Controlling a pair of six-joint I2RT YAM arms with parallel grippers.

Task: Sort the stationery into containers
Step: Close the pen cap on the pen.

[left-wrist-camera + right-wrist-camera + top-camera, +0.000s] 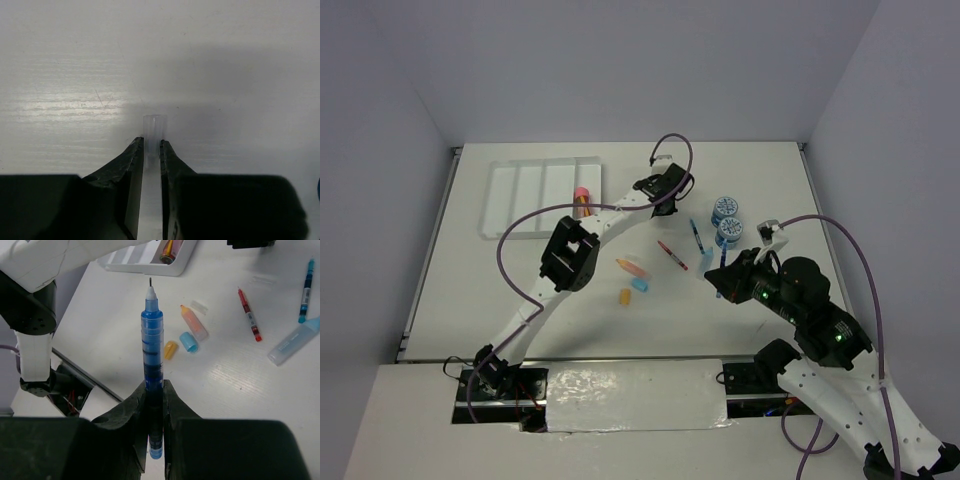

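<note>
The white four-compartment tray [510,200] lies at the far left, with the pink-capped orange piece [582,200] in its right compartment. My left gripper [670,181] is right of the tray, over bare table. In the left wrist view it [152,142] is shut on a small clear cap [154,125] that sticks out past the tips. My right gripper [720,276] is shut on a blue pen [151,335], held above the table, tip forward. On the table lie a red pen [671,255], a thin blue pen [696,236] and two blue-lidded tubs [725,210] [729,233].
An orange marker piece [631,267], a light-blue cap [640,285] and an orange cap [625,296] lie mid-table. A pale blue tube [295,342] lies right of the red pen. The left arm [570,252] crosses the middle. Walls close in the table.
</note>
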